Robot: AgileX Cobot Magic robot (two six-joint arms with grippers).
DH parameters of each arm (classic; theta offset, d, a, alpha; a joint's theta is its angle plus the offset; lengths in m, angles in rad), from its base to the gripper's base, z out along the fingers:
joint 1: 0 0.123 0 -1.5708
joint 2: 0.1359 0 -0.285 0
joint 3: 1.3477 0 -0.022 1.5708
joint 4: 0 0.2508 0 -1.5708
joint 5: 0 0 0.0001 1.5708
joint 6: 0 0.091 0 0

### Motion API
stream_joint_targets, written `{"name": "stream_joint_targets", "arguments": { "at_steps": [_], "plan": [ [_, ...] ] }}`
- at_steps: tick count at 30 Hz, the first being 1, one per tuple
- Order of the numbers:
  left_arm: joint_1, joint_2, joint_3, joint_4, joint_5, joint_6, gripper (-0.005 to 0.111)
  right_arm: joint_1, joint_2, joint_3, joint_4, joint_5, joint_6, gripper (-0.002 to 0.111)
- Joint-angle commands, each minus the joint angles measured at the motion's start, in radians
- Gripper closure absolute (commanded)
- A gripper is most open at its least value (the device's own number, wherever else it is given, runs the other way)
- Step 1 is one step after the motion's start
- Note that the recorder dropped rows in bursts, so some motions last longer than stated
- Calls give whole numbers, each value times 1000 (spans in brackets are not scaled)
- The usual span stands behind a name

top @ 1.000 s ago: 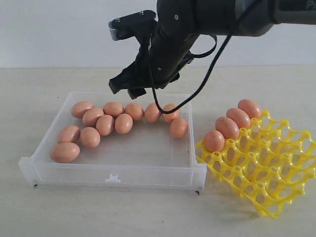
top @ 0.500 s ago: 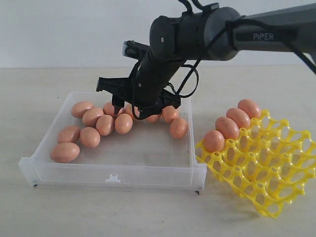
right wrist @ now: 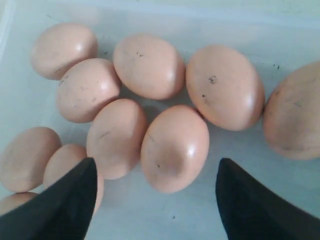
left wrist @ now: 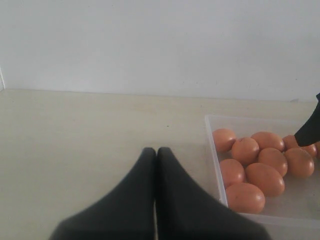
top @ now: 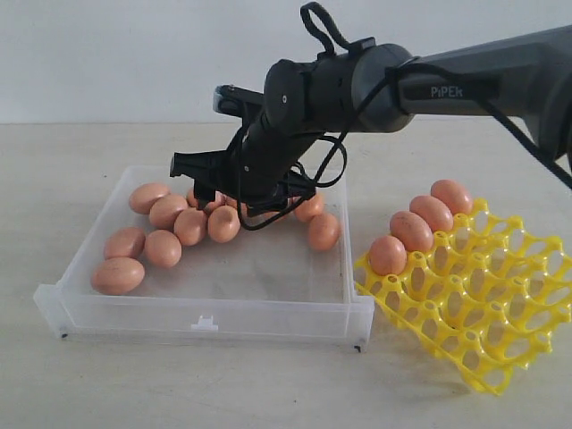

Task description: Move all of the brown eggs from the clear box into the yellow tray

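Right wrist view shows the right gripper (right wrist: 155, 170) with its black wedge-shaped jaws spread wide and empty just above smooth, faintly speckled brown eggs (right wrist: 175, 147) clustered in the clear box (top: 206, 313) of see-through plastic, beside the yellow tray (top: 420, 308) of latticed cups carrying four more

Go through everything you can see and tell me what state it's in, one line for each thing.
Clear box: open-topped, holding loose eggs.
Eggs in the box: whole, lying loose, bunched toward the back and left.
Yellow tray: four cups filled, the rest empty.
Eggs on the tray: four, seated in one edge row.
Right pincer: open, empty, low over the eggs in the box.
Left pincer: shut, empty, outside the clear box.
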Motion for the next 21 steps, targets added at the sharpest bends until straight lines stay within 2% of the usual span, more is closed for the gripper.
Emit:
{"name": "stream_joint_targets", "arguments": {
  "at_steps": [1, 12, 16, 21],
  "plan": [
    [1, 3, 3, 2, -6, 2, 111, 1, 22, -25, -8, 16, -20, 43],
    [1, 3, 3, 2, -6, 2, 111, 1, 48, -65, -25, 34, -39, 44],
    [1, 3, 3, 2, -6, 2, 111, 1, 63, -65, -27, 48, -42, 50],
    [1, 3, 3, 2, -6, 2, 111, 1, 78, -67, -24, 54, -58, 50]
  ]
}}
